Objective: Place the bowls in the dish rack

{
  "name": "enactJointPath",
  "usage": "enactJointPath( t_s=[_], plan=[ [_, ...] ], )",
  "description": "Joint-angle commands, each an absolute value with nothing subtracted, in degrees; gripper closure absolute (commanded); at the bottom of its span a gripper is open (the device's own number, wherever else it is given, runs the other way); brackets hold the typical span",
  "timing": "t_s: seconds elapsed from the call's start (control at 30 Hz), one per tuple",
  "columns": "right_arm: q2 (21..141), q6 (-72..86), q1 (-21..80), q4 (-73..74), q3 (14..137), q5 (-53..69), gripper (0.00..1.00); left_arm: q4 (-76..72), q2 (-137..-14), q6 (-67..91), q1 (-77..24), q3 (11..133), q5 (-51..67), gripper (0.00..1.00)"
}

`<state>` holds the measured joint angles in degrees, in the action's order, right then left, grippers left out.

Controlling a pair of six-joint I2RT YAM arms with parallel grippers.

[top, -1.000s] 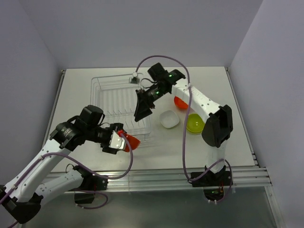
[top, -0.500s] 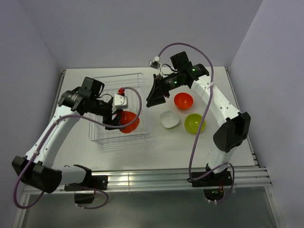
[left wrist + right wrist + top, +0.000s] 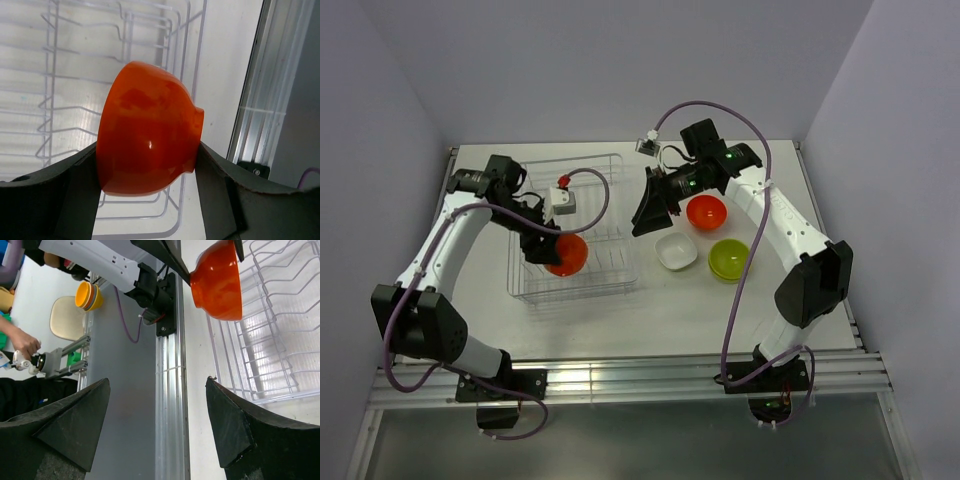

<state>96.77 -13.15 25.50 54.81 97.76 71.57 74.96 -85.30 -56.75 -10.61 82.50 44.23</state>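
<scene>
Placement step, first bowl. The left tool (image 3: 147,172) is clenched on an orange bowl (image 3: 147,132), one finger at each end, and holds it over the 6 o'clock half of the dish rack (image 3: 605,275) in the overhead view. Whether the bowl touches the wires cannot be told.

The bowl is tipped on its side. In the left wrist view only its outer wall shows. Its mouth-to-foot axis runs between the fingers, with the narrower end toward 3 o'clock and the wider toward 9 o'clock. Being round, it has no other long axis.

The next move probably calls for lowering the bowl until its rim seats between two ridged rows, then releasing (a tipped bowl may roll if let go high).

The right tool (image 3: 647,212) is spread wide and empty, hovering just at 9 o'clock of a second orange bowl (image 3: 706,211). That bowl, a white bowl (image 3: 677,251) and a green bowl (image 3: 729,259) sit mouth-up on the surface (image 3: 760,300), at 3 o'clock of the rack, not yet loaded.
</scene>
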Motion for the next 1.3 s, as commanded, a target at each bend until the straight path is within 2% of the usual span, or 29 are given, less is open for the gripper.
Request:
enactJointPath(
  t_s=[0.0, 0.33, 1.0, 1.1, 1.13, 1.27],
  plan=[
    [94.0, -13.9, 25.8, 53.3, 97.5, 73.0, 0.16, 78.8, -83.1, -62.6, -9.9, 79.6, 40.9, 0.99],
    [94.1, -13.5, 26.0, 53.2, 96.5, 73.2, 0.15, 78.8, -84.6, -66.8, -8.4, 75.0, 36.7, 0.95],
    [94.9, -16.1, 26.6, 55.8, 96.7, 73.8, 0.15, 78.8, -92.4, -68.9, -7.5, 75.9, 36.0, 0.85],
    [95.2, -16.2, 26.6, 56.0, 96.9, 74.1, 0.15, 78.7, -93.2, -68.9, -7.5, 75.9, 35.3, 0.75],
    [95.2, -16.3, 26.6, 56.2, 96.9, 74.1, 0.15, 78.7, -93.3, -68.9, -7.5, 75.9, 35.1, 0.64],
    [95.5, -17.7, 26.7, 58.0, 97.7, 73.7, 0.14, 78.7, -93.7, -68.9, -7.5, 76.0, 35.3, 0.48]
  ],
)
